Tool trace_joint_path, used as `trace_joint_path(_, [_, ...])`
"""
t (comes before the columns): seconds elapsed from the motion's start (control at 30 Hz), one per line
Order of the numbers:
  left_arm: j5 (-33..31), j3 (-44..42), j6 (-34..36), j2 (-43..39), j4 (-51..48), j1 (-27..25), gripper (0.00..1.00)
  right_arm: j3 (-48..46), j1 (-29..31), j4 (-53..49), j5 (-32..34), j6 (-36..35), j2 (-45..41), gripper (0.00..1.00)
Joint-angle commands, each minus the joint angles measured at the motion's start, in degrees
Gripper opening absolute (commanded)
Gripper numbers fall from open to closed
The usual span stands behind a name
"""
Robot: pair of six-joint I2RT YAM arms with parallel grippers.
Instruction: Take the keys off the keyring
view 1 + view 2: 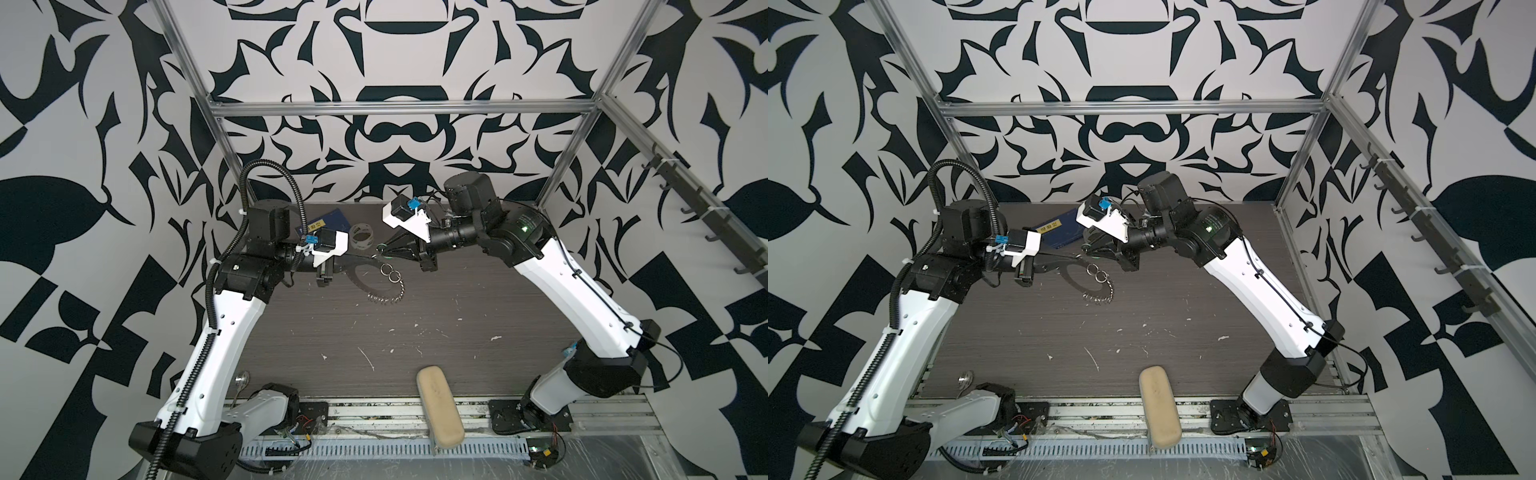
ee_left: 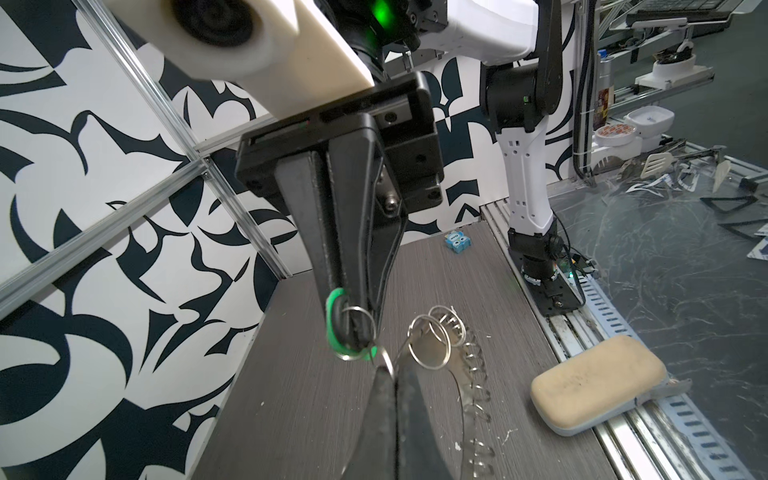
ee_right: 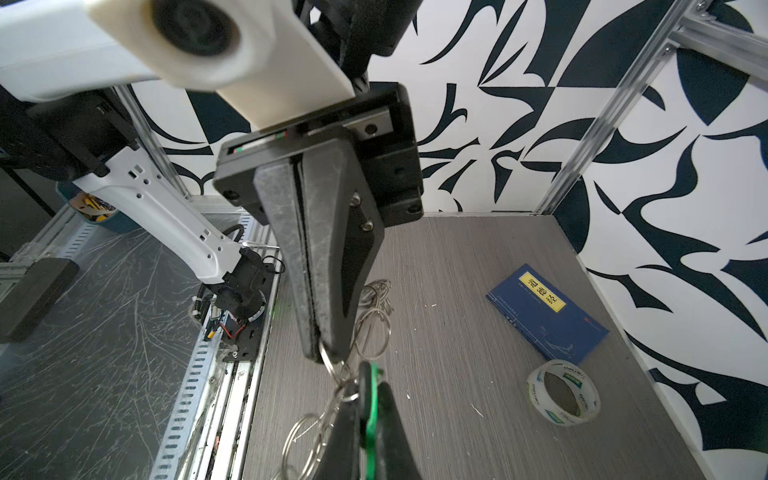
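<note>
The keyring (image 1: pixel 357 279) is a flat grey metal disc with small silver wire loops (image 2: pixel 473 365) along its rim, lifted off the table's far middle. My left gripper (image 1: pixel 374 258) (image 2: pixel 390 370) is shut on a wire loop at the disc's rim. Facing it tip to tip, my right gripper (image 1: pixel 382 250) (image 3: pixel 368 395) is shut on the green key (image 3: pixel 371 399) (image 2: pixel 332 320). The key is joined to a silver loop linked to the one in the left jaws. Two larger loops (image 1: pixel 390 274) dangle just below the tips.
A blue book (image 1: pixel 332 218) (image 3: pixel 544 311) and a clear tape roll (image 1: pixel 361 237) (image 3: pixel 563 392) lie at the back. A beige case (image 1: pixel 439 411) sits on the front rail. A small blue box (image 2: pixel 457 241) stands by the right wall. Metal frame posts border the table.
</note>
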Motion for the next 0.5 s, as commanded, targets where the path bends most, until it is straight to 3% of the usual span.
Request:
trace_joint_path(0.0, [0.37, 1.73, 2.26, 2.33, -8.51, -2.81, 0.00, 7.03, 2.97, 5.99, -1.06, -3.05, 1.61, 0.00])
trace_joint_path(0.33, [-2.68, 6.12, 7.62, 6.71, -15.35, -4.79, 0.00, 8.67, 4.05, 7.66, -4.09, -1.24, 3.35, 0.00])
trace_joint_path(0.47, [-7.60, 5.85, 11.06, 6.34, -15.20, -7.03, 0.00, 8.71, 4.01, 9.86, -6.51, 1.35, 3.78, 0.00])
